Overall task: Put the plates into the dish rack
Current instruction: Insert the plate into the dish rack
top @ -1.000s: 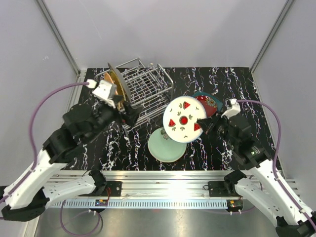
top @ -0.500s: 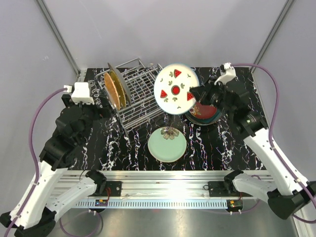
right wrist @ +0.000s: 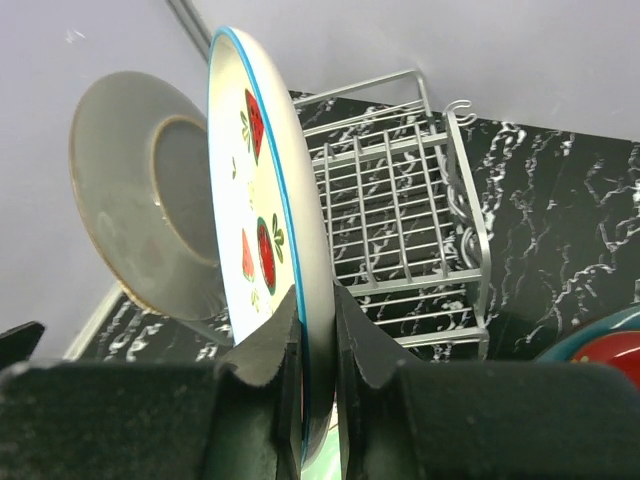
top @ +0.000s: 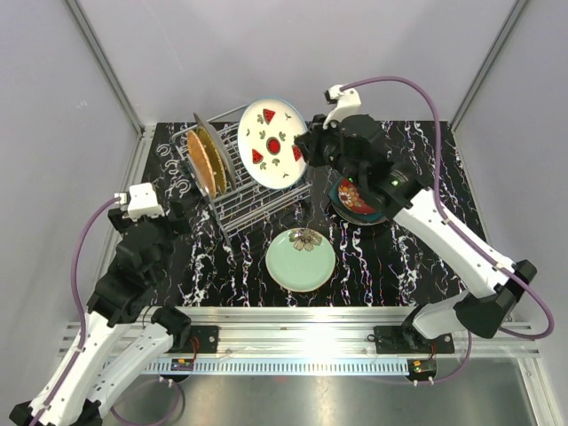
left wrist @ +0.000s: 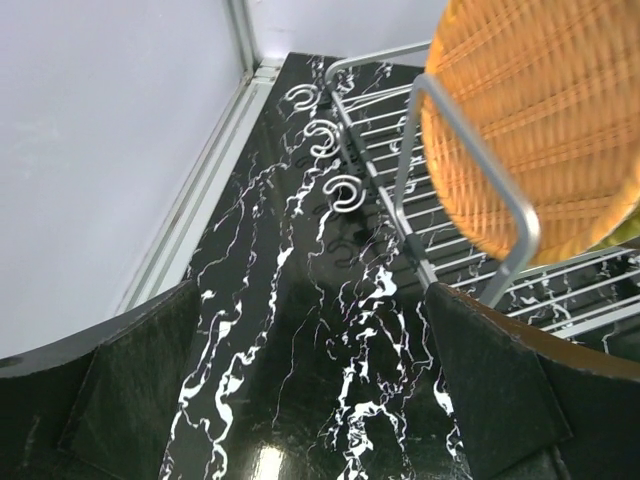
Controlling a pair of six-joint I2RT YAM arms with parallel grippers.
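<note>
Right now the white plate [top: 273, 144], blue-rimmed and painted with red fruit slices, stands on edge above the right half of the dish rack [top: 251, 202], its face leaning toward the left end; whether its lower rim touches the wires cannot be told. The right claw [right wrist: 315, 310] has it pinched by the rim, one finger on each face and the jaws nearly together. At the left end of the rack the orange woven plate [top: 206, 164] stands upright in the slots, then a mustard-yellow plate, then the grey plate [right wrist: 150, 220], its foot ring turned toward the held plate. Small silver hooks [left wrist: 322, 140] hang along the rack's left side. In front of the rack, the pale green plate [top: 300, 264] lies flat on the desk [top: 426, 257], a flower motif at its far rim. To the right, partly under the right arm, the dark teal plate [top: 348, 213] lies flat with the red plate [top: 357, 197] on it. The left claw [left wrist: 310, 390] hangs well above the black marbled desk just left of the rack, jaws spread wide and holding nothing.
</note>
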